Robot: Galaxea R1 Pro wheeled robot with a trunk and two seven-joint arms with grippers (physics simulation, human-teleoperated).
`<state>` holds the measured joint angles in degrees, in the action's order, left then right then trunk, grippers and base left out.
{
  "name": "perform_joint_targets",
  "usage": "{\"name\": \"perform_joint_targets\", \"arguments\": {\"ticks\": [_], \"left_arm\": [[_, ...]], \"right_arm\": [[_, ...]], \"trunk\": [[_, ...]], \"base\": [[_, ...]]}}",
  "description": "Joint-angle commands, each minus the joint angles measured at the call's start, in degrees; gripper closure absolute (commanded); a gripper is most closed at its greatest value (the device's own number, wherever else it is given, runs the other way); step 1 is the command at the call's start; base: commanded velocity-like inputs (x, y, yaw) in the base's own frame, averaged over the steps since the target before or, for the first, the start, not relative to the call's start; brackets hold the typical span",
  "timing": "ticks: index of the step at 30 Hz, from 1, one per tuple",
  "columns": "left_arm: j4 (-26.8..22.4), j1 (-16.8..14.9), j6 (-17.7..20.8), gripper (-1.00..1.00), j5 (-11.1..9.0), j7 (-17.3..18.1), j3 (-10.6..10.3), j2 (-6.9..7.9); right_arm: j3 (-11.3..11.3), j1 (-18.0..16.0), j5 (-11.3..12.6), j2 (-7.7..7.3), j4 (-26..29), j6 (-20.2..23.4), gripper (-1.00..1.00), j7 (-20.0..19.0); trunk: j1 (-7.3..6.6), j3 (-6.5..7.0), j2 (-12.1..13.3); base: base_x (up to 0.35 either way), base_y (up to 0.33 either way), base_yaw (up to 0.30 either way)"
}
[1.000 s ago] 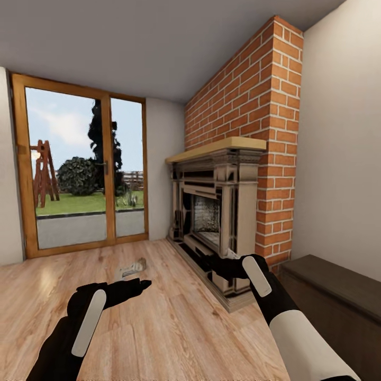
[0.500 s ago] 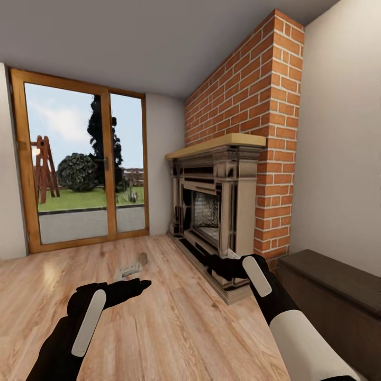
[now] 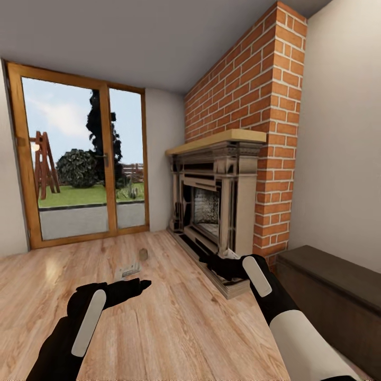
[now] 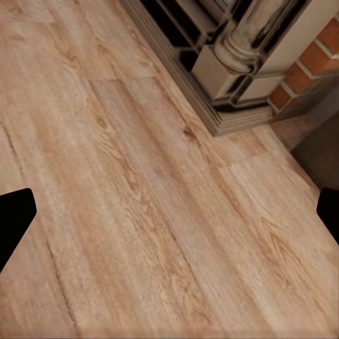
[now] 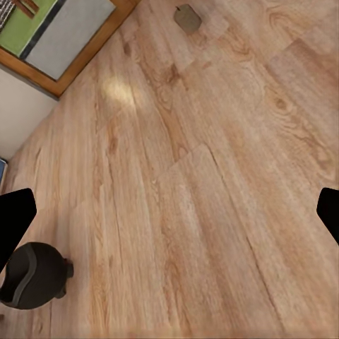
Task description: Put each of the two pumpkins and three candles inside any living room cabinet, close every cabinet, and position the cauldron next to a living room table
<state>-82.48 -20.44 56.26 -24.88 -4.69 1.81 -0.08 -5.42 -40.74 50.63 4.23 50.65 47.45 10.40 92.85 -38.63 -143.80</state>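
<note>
One candle (image 3: 143,254), a small beige-tan lump, lies on the wood floor ahead of me, between the glass door and the fireplace; it is also the tan lump (image 5: 187,18) in the right wrist view. The cabinet (image 3: 330,278), a long low dark-brown unit, stands along the right wall past the brick column. My left gripper (image 3: 132,287) hovers open over bare floor, well short of the candle. My right gripper (image 3: 210,263) is open too, in front of the fireplace base, with nothing between its fingers. The pumpkins are out of view; the cauldron shows at the lower left of the right wrist view.
A stone fireplace (image 3: 214,211) with a brick chimney fills the right middle, and its plinth (image 4: 233,116) juts onto the floor. A wood-framed glass door (image 3: 79,164) closes the far wall. The dark rounded thing (image 5: 35,275) on the floor is the cauldron.
The whole picture has shifted up a little, so the camera has moved. Both arms hold the same pose and both grippers stay open.
</note>
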Motion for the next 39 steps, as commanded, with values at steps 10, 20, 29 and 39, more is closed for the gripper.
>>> {"name": "perform_joint_targets", "arguments": {"ticks": [10, 20, 29, 39], "left_arm": [[0.03, -0.04, 0.25, -1.0, -0.61, -0.49, 0.03, -0.01], [0.12, -0.04, 0.25, -1.0, -0.61, -0.49, 0.03, -0.01], [0.2, -0.04, 0.25, -1.0, -0.61, -0.49, -0.01, 0.19], [0.49, -0.04, 0.18, -1.0, -0.81, -0.49, 0.38, 0.47]], "right_arm": [[-0.03, -0.04, 0.6, 0.07, 0.07, 0.01, -1.0, 0.59], [-0.03, -0.04, 0.61, 0.08, 0.07, 0.01, -1.0, 0.59], [-0.03, -0.04, 0.61, 0.02, 0.07, 0.01, -1.0, 0.59], [-0.02, -0.04, 0.53, -0.88, -3.3, -0.6, -1.0, 0.37]], "trunk": [[-0.01, -1.0, -0.04], [-0.01, -1.91, -0.04], [-0.01, -2.73, -0.04], [-0.01, -3.65, -0.04]], "base": [[0.0, 0.0, 0.0], [0.0, 0.0, 0.0], [0.0, 0.0, 0.0], [0.0, 0.0, 0.0]]}}
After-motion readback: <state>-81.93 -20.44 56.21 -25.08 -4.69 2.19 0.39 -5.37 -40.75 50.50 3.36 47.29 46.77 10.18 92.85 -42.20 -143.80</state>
